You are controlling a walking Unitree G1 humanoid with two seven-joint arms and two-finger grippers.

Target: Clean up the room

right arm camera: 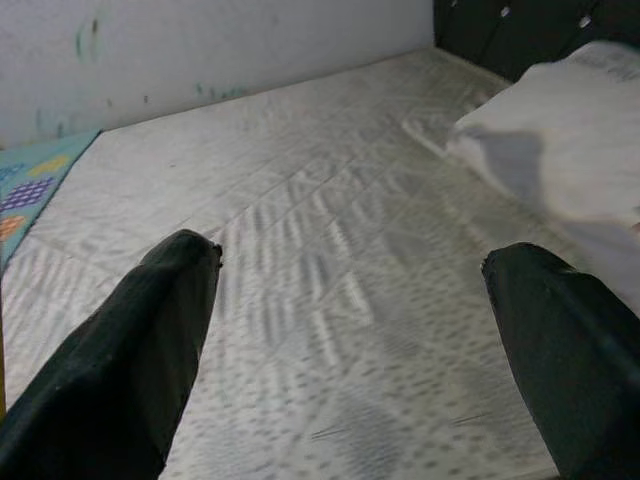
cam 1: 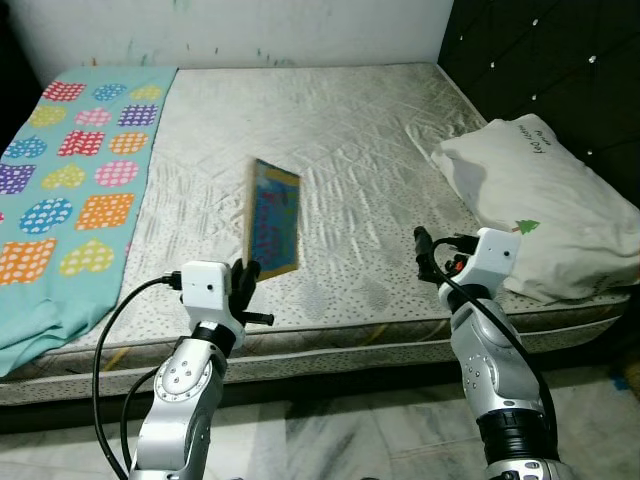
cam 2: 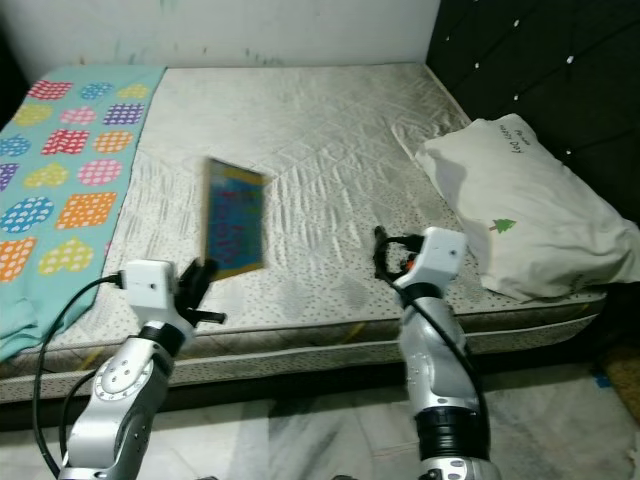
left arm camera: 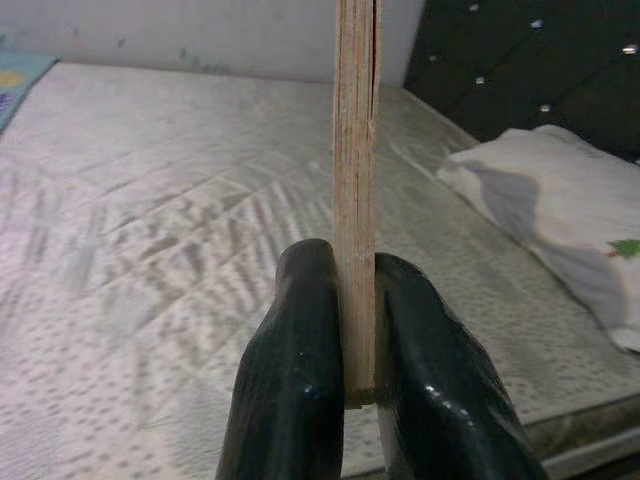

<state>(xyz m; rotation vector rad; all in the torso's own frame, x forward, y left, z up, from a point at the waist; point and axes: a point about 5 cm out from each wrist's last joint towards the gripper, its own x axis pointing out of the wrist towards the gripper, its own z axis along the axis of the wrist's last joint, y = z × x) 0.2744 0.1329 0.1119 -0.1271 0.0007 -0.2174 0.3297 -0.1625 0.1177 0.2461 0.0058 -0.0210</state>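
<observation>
Jaws pinching thin flat book [cam 1: 272, 216] edge-on

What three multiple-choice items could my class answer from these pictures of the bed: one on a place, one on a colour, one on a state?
1. Where does the pillow lie?
A. At the robot's right, by the dark headboard
B. On the floor
C. On the blanket

2. What is the main colour of the blanket?
A. Red
B. Turquoise
C. Black

3. How does the left gripper stand?
A. Open over the mattress
B. Shut on the book
C. Shut on the pillow

Answers: 1 A, the pillow rests on the mattress beside the headboard. 2 B, the blanket is turquoise with coloured patches. 3 B, the left gripper pinches the book upright by its lower edge, while the right gripper is open.
</observation>
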